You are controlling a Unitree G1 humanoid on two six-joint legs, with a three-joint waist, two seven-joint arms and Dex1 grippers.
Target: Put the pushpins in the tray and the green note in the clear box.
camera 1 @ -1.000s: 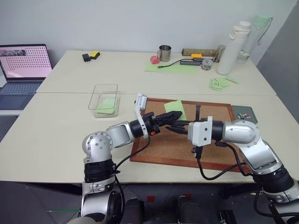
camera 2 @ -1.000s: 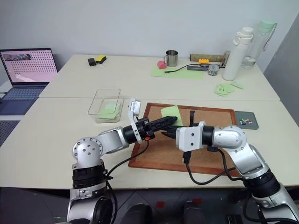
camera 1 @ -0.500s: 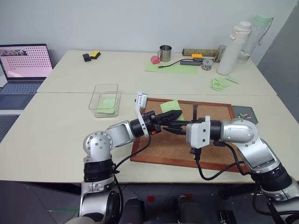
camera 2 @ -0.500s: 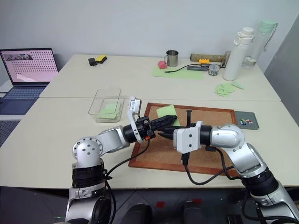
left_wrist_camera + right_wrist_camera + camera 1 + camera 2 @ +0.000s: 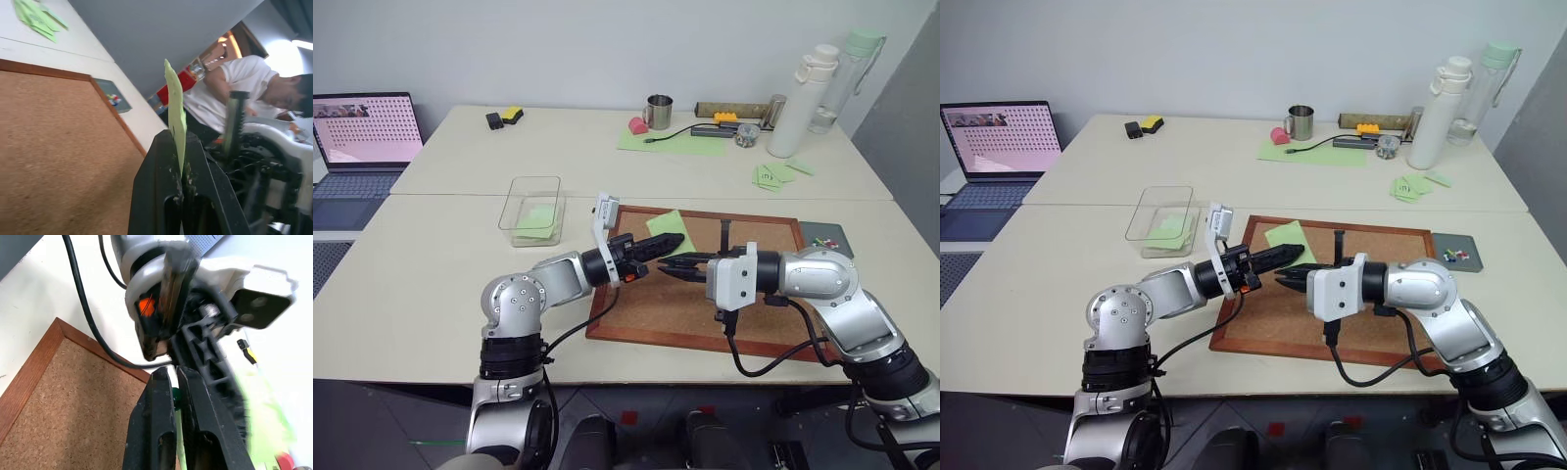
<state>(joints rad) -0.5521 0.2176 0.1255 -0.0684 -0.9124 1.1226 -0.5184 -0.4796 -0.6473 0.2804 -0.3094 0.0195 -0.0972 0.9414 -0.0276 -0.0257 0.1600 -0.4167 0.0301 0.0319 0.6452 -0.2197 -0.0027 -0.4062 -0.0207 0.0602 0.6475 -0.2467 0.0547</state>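
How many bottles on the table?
2: a white bottle at the far right of the back table and a clear bottle with a pale green cap right beside it. More could be hidden past the frame edge.

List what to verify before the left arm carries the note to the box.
1. Left gripper jaws shut on note: ok.
2. Note off the corkboard: ok, it stands upright from the jaws.
3. Right gripper clear of the left: cannot tell, their tips are close together.
4. Pin in the right jaws: cannot tell, something small and green sits there.
5. Box open on top: ok, green paper lies inside.
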